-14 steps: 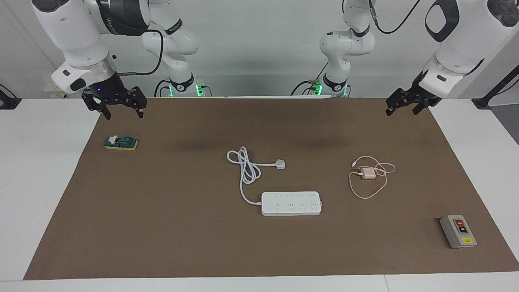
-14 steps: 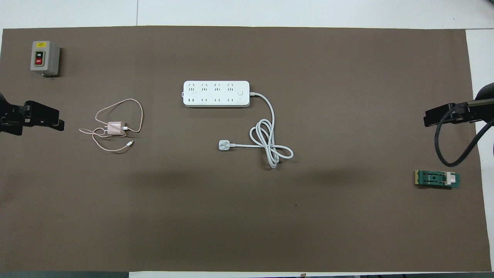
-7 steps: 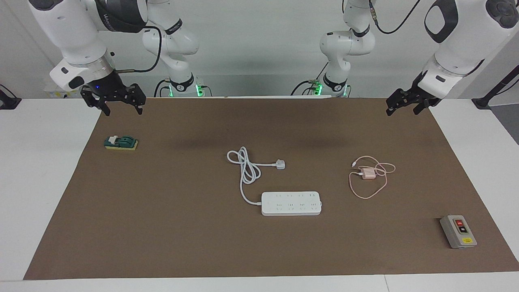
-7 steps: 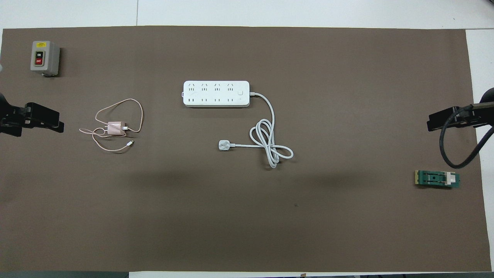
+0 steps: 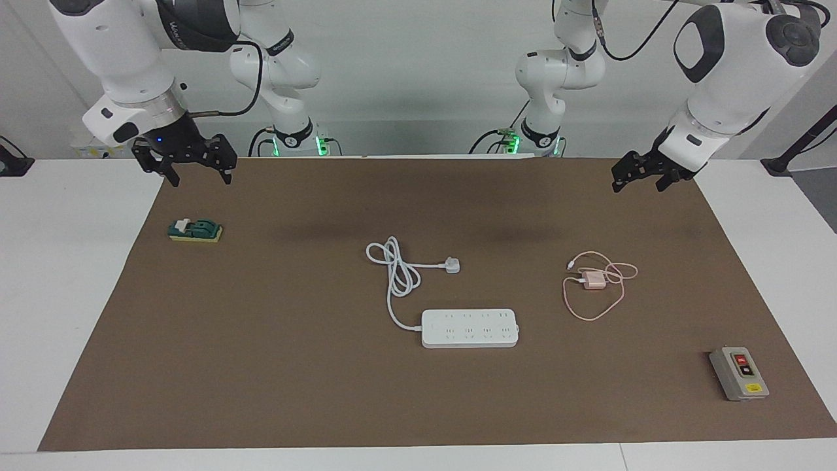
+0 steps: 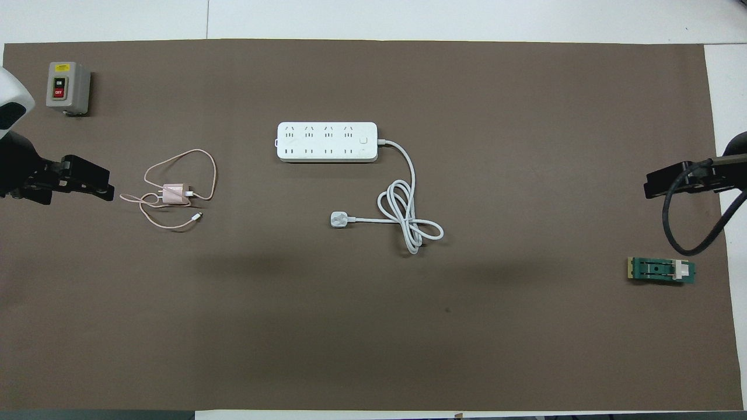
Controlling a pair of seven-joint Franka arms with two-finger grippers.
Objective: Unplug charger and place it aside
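- Brown paper mat (image 5: 274, 366) over a white table carries 4 things: 1 pale-pink cube charger (image 5: 594, 281) ringed by its thin pink cable, 1 white plastic power strip (image 5: 469, 328), 1 grey switch box (image 5: 739, 373), 1 green clip block (image 5: 195, 230).
- Left gripper (image 5: 638, 178) hangs empty, jaws parted, the unplugged charger on the mat well below it.
- Right gripper (image 5: 194, 171) hangs empty, jaws wide apart, above the block.

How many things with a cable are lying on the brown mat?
2. The white power strip lies mid-mat, its cord looped nearer the robots. The pink charger lies toward the left arm's end, its thin cable coiled around it. None looks hidden.
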